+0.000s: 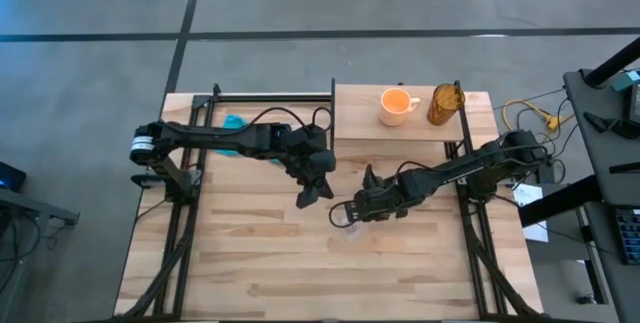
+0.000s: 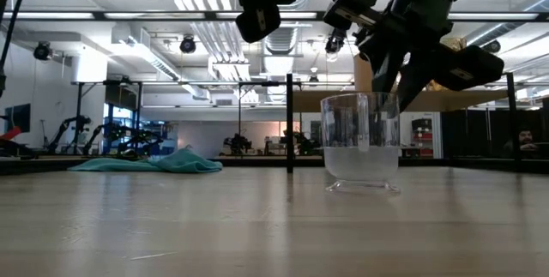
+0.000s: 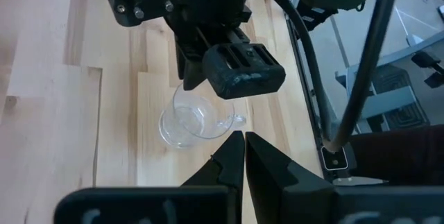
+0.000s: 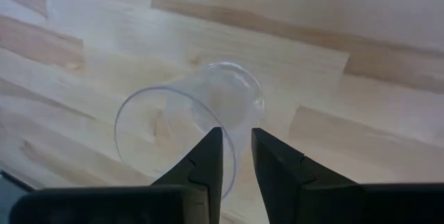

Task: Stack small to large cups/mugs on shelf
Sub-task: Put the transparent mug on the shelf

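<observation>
The right gripper (image 4: 236, 156) hangs directly over the small clear glass cup (image 4: 189, 123), its two fingers straddling the near side of the rim, one inside the cup and one outside, with a narrow gap between them; whether they already pinch the glass wall I cannot tell. The cup stands upright on the plank tabletop (image 1: 260, 253), directly under this pincer. The main risk, as I judge it, is a thin, slick rim grip: if the fingers close off-centre or with too little bite, the glass may tip against the table or slip out and roll when it is lifted. A second risk is crowding: the left gripper (image 1: 312, 195), its fingers pressed together and holding nothing, hovers just beside the right one, so a lift toward the shelf could brush it. Farther beyond the pincer, the raised light-wood shelf (image 1: 360, 123) carries the orange mug (image 1: 397, 105) and, beside it, the brown wood-grain cup (image 1: 445, 104), both upright and well apart from the glass; a careless arrival there could knock either one. The tabletop is pale jointed wood, smooth and bare around the cup. A teal cloth (image 2: 150, 163) lies at the table's far edge on the left arm's side. Behind it opens a workshop hall with ceiling lights, ducts and dark equipment racks.
</observation>
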Robot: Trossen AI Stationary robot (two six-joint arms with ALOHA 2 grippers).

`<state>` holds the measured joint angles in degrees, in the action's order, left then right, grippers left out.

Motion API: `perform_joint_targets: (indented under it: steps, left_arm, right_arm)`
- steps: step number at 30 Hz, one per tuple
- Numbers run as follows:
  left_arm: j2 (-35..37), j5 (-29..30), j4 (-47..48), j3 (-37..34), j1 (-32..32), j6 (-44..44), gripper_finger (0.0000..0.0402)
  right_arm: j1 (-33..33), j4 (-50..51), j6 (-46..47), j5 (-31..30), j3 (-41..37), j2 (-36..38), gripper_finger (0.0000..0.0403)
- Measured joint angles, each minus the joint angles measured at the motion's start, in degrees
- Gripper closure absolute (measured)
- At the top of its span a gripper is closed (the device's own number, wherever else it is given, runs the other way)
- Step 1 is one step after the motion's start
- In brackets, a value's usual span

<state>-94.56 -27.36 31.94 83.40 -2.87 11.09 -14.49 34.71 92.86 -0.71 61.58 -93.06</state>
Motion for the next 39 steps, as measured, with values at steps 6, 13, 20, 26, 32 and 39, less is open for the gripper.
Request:
perform_joint_targets:
  steps: [6, 13, 20, 26, 32, 39]
  left_arm:
    - [0.0, 0.0, 0.0, 0.0, 0.0, 0.0, 0.0402]
    - [0.0, 0.0, 0.0, 0.0, 0.0, 0.0, 0.0402]
    - [0.2, 0.1, 0.1, 0.0, -0.1, -5.4, 0.0402]
    - [1.9, 0.2, 0.7, -0.1, -0.7, -14.1, 0.0402]
    - [3.9, 0.2, 0.5, -0.1, -2.8, -16.6, 0.0402]
    - [5.2, 0.0, 0.0, 0.2, -3.0, -37.8, 0.0402]
  right_arm:
    - [0.6, 2.3, -4.2, -0.8, 0.0, -0.2, 0.0353]
    - [1.0, 2.4, -12.1, -1.1, 0.0, -1.3, 0.0383]
    - [0.9, 2.3, -20.0, -4.4, 0.0, -0.6, 0.0394]
    - [0.9, 2.3, -29.6, -5.5, 0.0, 3.0, 0.0394]
    - [0.9, 2.2, -42.9, -5.5, 0.0, 9.3, 0.0394]
    - [1.5, 1.0, -62.0, -5.4, 0.0, 16.6, 0.0394]
